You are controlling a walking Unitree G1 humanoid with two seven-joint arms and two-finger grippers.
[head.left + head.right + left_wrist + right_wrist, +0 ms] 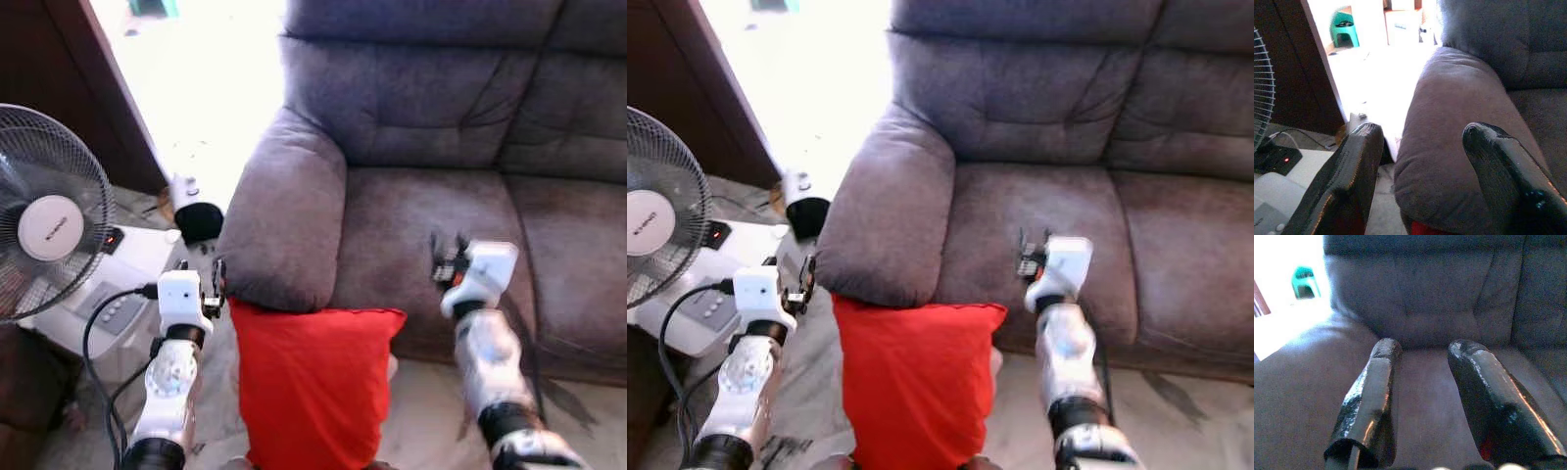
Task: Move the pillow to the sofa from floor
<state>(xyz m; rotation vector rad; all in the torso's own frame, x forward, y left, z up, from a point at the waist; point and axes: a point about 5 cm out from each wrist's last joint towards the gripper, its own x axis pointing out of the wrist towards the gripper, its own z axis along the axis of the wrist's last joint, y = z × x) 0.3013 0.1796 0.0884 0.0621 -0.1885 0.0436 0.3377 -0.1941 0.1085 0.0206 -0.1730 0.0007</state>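
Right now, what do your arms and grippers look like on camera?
Both arms are silver with black joint bands and white wrist blocks. The left gripper and right gripper each have two long, glossy black fingers. A black cable loops to the left wrist.

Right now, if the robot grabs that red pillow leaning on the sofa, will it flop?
Probably: the red pillow looks soft and plump, so it should squash and sag between claws. It seems light for its size. Propped upright against the sofa, a push would likely topple it.

arms: silver, jointed, black elbow bands | wrists: white boxy housings | left arm: black cable looped | tool fingers: long, glossy black
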